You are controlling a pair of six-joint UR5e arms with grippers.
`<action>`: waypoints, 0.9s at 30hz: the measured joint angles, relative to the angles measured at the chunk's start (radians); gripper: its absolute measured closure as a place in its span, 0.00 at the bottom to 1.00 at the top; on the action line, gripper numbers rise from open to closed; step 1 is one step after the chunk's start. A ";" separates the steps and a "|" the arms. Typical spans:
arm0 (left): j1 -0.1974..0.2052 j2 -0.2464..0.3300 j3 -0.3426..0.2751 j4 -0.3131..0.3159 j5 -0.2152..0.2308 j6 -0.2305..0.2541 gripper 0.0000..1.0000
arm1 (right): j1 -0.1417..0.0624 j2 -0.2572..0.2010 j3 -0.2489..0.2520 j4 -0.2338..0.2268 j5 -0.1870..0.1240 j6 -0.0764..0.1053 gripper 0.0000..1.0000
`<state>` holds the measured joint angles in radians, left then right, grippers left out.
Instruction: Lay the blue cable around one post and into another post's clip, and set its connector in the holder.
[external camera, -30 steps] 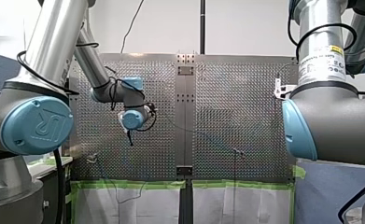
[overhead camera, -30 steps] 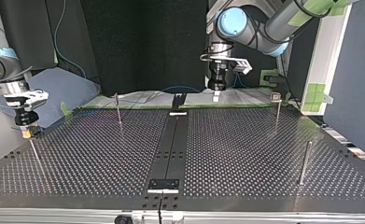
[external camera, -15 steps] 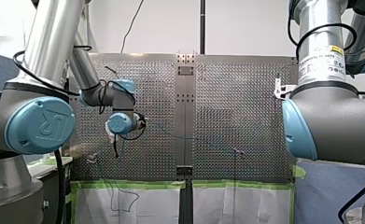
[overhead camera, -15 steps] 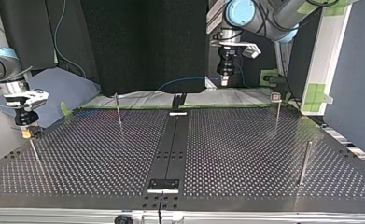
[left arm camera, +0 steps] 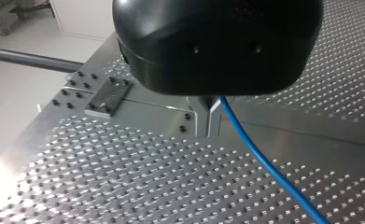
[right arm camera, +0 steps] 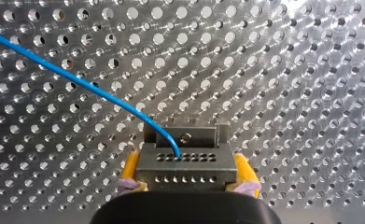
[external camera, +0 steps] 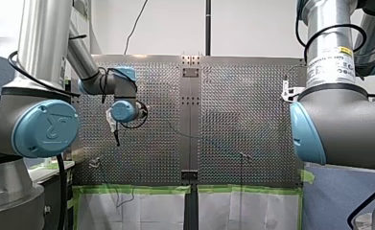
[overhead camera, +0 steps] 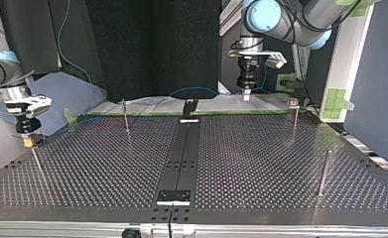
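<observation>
- The perforated table [overhead camera: 261, 163] is set with thin posts [overhead camera: 323, 171], and nothing is judged to be seated in any fixture yet
- My left gripper [overhead camera: 246, 94] is held in the air above the table's far edge in the top view, right of the middle. In its wrist view the metal fingers [left arm camera: 200, 116] are drawn close together and the blue cable [left arm camera: 264, 161] comes out from between them, so it is judged to be pinched there (the contact itself is hidden under the black body)
- My right gripper [right arm camera: 188, 173] is closed, its yellow pads [right arm camera: 130, 170] pressed on either side of the connector [right arm camera: 185, 161], which is carried just above the table near the post at the top view's far left
- The centre rail [overhead camera: 181, 153], with its bolted plates, is seen without the connector, which is well apart from it
- No cable can be made out in the clip of the clip-topped post [overhead camera: 294, 116] at the top view's right, though it is too small to be sure
- The cable is led from the connector's back face across the table and arcs in the air behind the centre rail towards my left gripper. Whether it passes round any post cannot be told
- The task is judged early: both ends are in hand, while the lay round a post, the clipping and the seating are left to be done
</observation>
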<state>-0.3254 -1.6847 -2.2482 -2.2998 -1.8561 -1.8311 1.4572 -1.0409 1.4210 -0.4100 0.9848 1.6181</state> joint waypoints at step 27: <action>0.055 0.172 0.142 -0.237 0.043 0.049 1.00 | 0.000 0.000 0.000 0.000 0.000 0.000 1.00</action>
<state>-0.2708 -1.5124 -2.1058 -2.5368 -1.8130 -1.7818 1.4572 -1.0409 1.4210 -0.4100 0.9848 1.6182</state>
